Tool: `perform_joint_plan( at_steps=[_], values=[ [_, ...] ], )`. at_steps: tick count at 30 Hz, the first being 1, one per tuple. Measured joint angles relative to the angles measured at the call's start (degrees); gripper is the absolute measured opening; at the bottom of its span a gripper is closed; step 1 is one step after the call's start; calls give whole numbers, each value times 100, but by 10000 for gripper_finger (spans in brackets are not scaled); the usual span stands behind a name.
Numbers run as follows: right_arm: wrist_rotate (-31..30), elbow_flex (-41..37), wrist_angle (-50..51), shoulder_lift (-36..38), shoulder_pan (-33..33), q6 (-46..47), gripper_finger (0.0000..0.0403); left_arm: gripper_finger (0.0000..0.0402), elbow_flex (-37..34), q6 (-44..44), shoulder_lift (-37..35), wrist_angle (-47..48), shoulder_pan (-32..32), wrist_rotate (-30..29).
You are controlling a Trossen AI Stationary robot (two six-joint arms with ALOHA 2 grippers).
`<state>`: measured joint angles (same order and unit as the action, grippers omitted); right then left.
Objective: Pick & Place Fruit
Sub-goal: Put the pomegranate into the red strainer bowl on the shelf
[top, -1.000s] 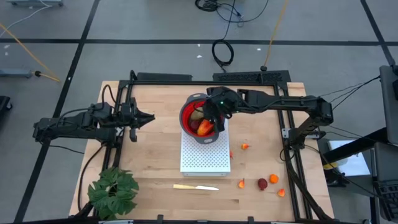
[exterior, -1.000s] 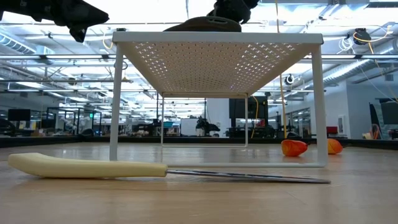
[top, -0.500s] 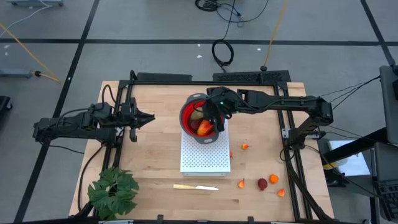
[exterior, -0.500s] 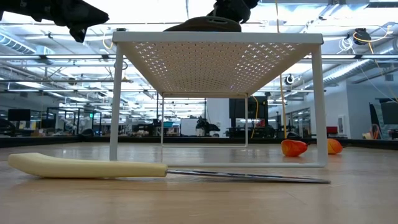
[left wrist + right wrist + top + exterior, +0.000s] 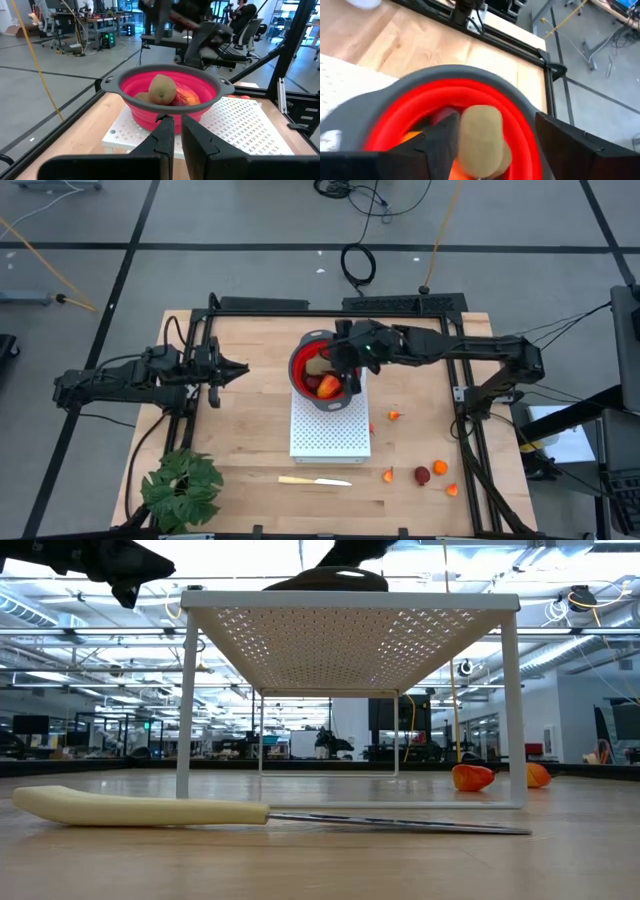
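A red bowl with a grey rim (image 5: 303, 369) stands on a white perforated rack (image 5: 330, 435) at mid-table. In it lie an olive-brown oval fruit (image 5: 480, 137), a red-orange piece (image 5: 329, 387) and a dark red ball (image 5: 312, 381). The oval (image 5: 162, 88) rests on top of the other pieces. My right gripper (image 5: 496, 120) hovers open just above the bowl's right side (image 5: 345, 367), its fingers standing on either side of the oval without touching it. My left gripper (image 5: 238, 369) waits shut and level to the left of the rack, pointing at the bowl (image 5: 170, 95).
Loose fruit lies on the table right of the rack: orange bits (image 5: 395, 416) (image 5: 388, 475) (image 5: 440, 467) (image 5: 452, 490) and a dark red ball (image 5: 422, 476). A pale yellow knife (image 5: 314, 480) lies near the front edge. A green plant (image 5: 182, 488) sits at the front left.
My right gripper has risen from the bowl and drawn a little toward the table's right edge; in the low view it has nearly left the top of the picture. The fruit stays in the bowl.
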<state>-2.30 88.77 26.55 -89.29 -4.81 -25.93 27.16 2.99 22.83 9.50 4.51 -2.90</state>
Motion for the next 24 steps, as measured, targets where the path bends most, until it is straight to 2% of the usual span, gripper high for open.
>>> perform_joint_plan(
  at_steps=[18, 24],
  values=[
    [-1526, -2, 983, 504, 1612, 1893, 74, 31, 0, -29, -2, 18, 0, 0],
    [-1597, -7, 1066, 633, 2220, 2452, 33, 31, 0, -27, -2, 20, 0, 0]
  ],
)
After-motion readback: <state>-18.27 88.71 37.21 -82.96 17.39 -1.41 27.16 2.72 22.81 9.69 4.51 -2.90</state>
